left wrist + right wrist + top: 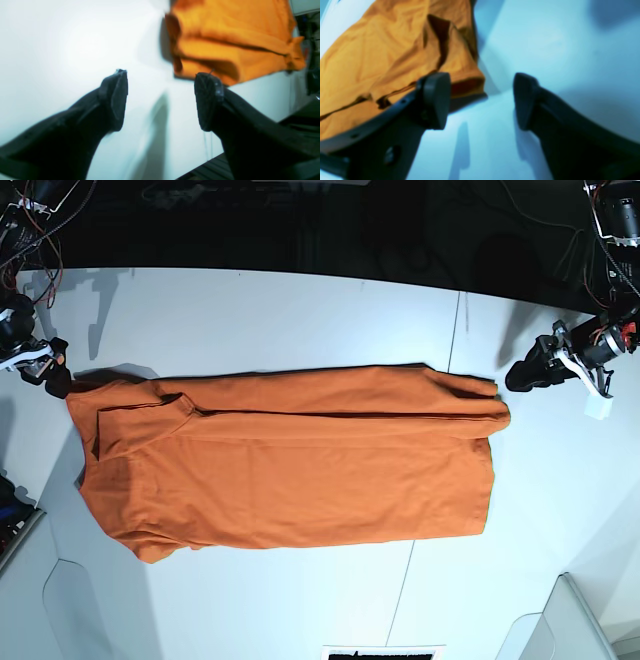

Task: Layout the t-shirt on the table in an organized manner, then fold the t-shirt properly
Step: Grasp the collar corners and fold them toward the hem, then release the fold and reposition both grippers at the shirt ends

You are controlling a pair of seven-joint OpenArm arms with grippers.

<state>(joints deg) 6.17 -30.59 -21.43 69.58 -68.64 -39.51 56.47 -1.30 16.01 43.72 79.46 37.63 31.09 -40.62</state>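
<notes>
The t-shirt (pixel 290 465) lay flat on the table (pixel 300 310), one long side already folded over (more folds were left, I thought). My left gripper (pixel 161 100) and right gripper (pixel 482 100) were spread wide, holding nothing.

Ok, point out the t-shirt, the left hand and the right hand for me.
t-shirt (pixel 300 470): base view, middle of the orange fabric.
left hand (pixel 161 100): left wrist view, gap midway between its open fingertips.
right hand (pixel 482 100): right wrist view, gap midway between its open fingertips.
</notes>
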